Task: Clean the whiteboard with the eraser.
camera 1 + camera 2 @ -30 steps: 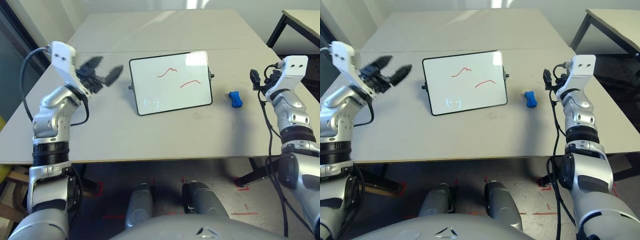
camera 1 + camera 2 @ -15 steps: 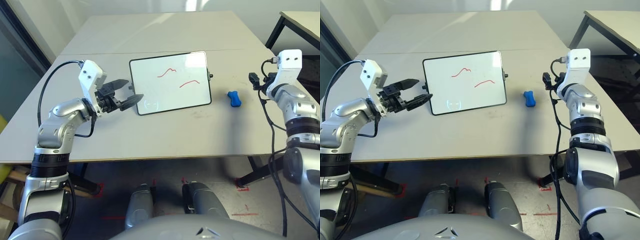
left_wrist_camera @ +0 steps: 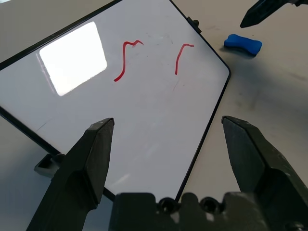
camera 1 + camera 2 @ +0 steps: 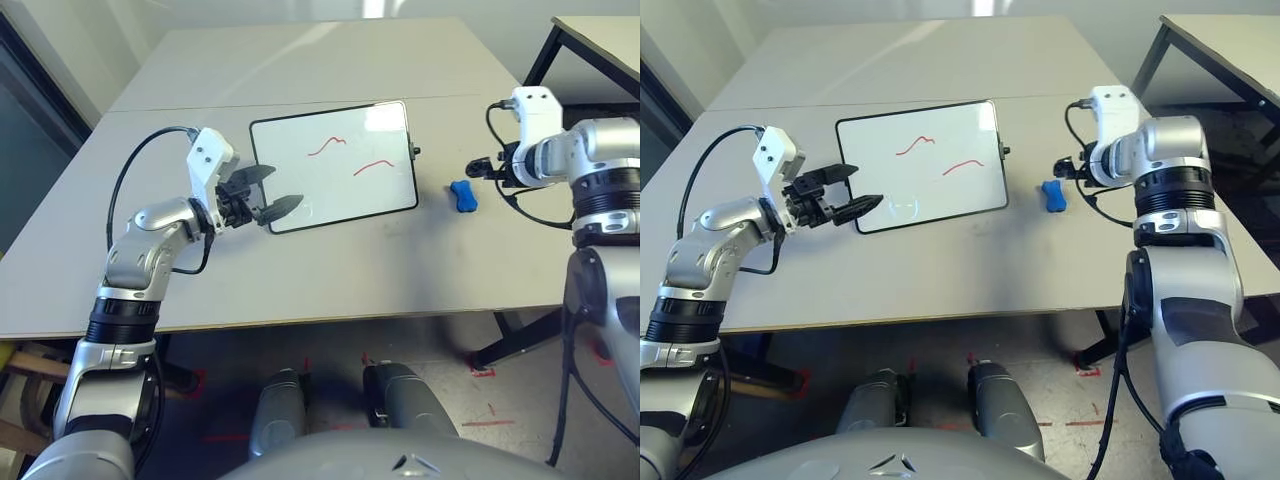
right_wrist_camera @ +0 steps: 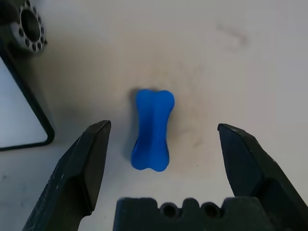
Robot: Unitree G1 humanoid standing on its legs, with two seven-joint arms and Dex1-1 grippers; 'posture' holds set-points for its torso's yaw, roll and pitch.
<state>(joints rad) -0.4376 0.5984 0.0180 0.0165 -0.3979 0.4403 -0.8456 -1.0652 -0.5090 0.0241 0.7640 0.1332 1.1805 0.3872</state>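
2 red marks untouched, eraser not yet lifted

Nothing of the cleaning itself looks done. The whiteboard [image 4: 334,166] stands tilted on the bench [image 4: 330,280] with 2 red scribbles [image 4: 347,158] on its glossy face, and the eraser [image 4: 463,195] rests on the bench just off the board's right edge, apart from it. By my reading, the pick-up, the wiping and every stroke over the marks are all left to do.

The right claw [image 5: 163,159] hangs above the eraser with its jaws spread wide and nothing between them; the blue block sits centred in the gap (lengthwise along the claw's line of sight). The left claw [image 4: 268,196] is also wide open and empty, poised at the board's near-left corner, perhaps to steady it.

The head views give the whole layout: both arms, board and eraser in 1 glance. The right wrist view alone shows how squarely the eraser lines up between the fingers, plus the board's side knob [image 5: 28,23]. The left wrist view shows the scribbles close up, with the eraser beyond the board's far corner.
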